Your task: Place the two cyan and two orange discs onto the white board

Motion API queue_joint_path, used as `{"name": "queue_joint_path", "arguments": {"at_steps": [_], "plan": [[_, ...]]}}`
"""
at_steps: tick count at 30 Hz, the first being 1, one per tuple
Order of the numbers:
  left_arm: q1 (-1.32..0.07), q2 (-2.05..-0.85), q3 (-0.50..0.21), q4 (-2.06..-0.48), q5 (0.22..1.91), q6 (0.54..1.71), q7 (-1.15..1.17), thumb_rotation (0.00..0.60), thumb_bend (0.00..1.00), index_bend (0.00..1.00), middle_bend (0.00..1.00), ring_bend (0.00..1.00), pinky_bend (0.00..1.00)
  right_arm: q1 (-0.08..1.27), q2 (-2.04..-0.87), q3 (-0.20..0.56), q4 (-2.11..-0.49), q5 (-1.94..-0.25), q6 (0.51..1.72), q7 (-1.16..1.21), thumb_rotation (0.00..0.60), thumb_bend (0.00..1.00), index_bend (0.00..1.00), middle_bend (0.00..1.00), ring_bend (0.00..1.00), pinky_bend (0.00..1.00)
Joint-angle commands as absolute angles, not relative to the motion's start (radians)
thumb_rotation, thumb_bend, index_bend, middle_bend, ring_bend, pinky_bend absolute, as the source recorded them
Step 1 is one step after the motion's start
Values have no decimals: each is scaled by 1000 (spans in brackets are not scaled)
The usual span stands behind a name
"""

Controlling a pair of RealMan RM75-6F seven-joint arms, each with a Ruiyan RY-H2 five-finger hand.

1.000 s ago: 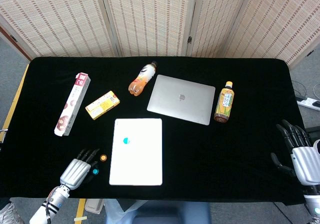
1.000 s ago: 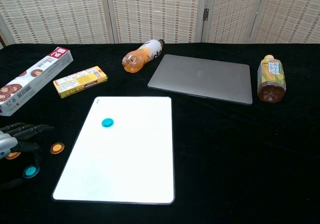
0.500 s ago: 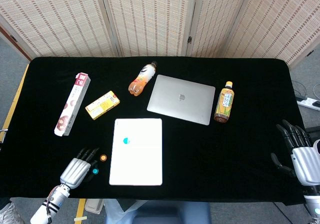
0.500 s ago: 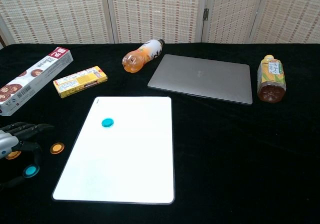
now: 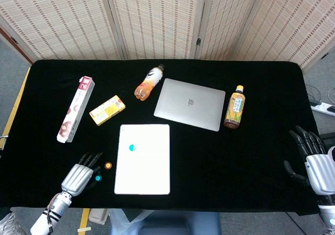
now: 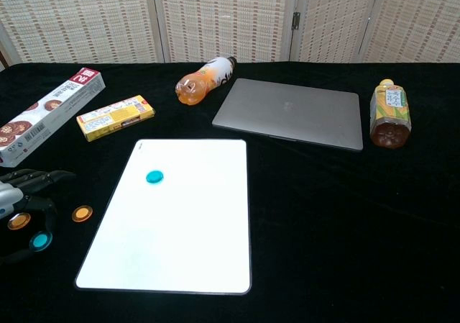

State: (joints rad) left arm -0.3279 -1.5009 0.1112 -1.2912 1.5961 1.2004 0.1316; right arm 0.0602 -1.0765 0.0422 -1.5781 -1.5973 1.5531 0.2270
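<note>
Head view: one round cyan disc lies on the flat white board. The left hand, fingers apart and empty, is beside an orange disc and second cyan disc. The right hand rests spread, holding nothing.

Chest view: another orange disc sits by the left hand.

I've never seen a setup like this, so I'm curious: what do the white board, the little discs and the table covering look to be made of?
The white board looks like smooth, hard plastic or coated metal: flat, slightly glossy, with rounded corners. The cyan disc on it and the orange disc beside it look like molded plastic, solid-coloured with a faint sheen; they could be magnets. The table covering seems to be matte black cloth, showing no reflections.
</note>
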Motion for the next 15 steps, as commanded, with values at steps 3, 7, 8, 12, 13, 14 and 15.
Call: {"name": "queue_joint_path", "arguments": {"at_steps": [3,7,8,12,13,14,15], "plan": [[-345,-1476,97,-1325,1599,1195,119,600,406,512,14,0,0,58,-1075,42,-1578,-1596,1555,227,600,427,0,0,0,0],[-377,-1446,72,-1376,1604,1181,102,600,406,509,14,0,0,56,-1074,44,-1577,-1593,1558,229,600,428,0,0,0,0],[-385,-1440,65,-1385,1606,1180,106,600,405,508,14,0,0,56,-1073,44,-1577,-1593,1559,230,600,427,0,0,0,0],[-437,-1425,26,-1434,1611,1150,118,600,406,506,14,0,0,54,-1073,44,-1573,-1592,1561,233,600,427,0,0,0,0],[-451,-1423,17,-1443,1608,1137,121,600,406,506,14,0,0,54,-1073,44,-1572,-1591,1561,234,600,427,0,0,0,0],[-464,-1423,7,-1450,1604,1124,125,600,406,505,14,0,0,54,-1073,44,-1571,-1591,1561,236,600,426,0,0,0,0],[-483,-1424,-7,-1459,1597,1105,133,600,406,505,14,0,0,53,-1073,44,-1569,-1591,1562,237,600,426,0,0,0,0]]}}
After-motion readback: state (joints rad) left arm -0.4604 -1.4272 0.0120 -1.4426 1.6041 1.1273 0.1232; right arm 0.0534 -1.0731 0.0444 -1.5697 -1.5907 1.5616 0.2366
